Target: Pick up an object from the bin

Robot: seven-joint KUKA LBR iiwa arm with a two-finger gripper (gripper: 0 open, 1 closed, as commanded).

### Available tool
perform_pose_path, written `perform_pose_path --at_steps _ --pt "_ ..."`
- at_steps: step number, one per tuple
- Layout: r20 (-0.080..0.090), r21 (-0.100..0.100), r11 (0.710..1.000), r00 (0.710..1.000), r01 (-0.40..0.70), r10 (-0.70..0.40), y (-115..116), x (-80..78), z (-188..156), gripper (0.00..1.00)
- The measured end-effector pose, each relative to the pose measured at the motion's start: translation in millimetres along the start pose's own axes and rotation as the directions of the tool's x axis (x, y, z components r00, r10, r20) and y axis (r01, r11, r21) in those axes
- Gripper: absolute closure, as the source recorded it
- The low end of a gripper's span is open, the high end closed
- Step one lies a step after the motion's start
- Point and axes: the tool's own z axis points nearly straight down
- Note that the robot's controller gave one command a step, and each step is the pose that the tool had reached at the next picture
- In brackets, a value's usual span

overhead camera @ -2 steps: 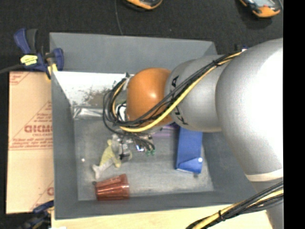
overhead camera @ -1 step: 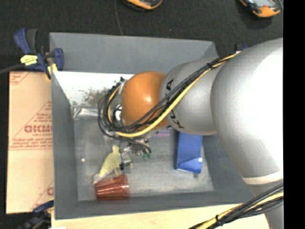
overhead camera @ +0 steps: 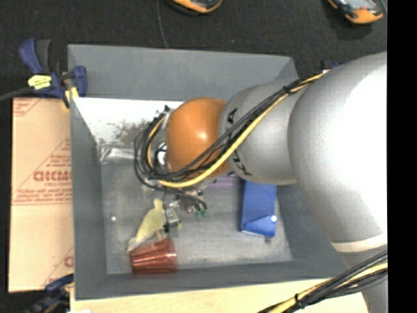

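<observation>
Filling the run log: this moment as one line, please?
arm: in bin from right | gripper: over pale yellow thing, lower left | nearby: red ridged cup, blue block

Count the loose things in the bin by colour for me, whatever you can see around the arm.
Blue folded pack: 1
Red ridged cup: 1
Pale yellow piece: 1
Clear plastic piece: 1
Purple thing: 1
Total visible: at least 5; the arm may hide more.
</observation>
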Motion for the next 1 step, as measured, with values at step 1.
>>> perform_pose_path --at_steps 1 --pt "0.05 -0.005 0.999 0.998 -0.037 0.037 -17.4 11.7 13.0 0.0"
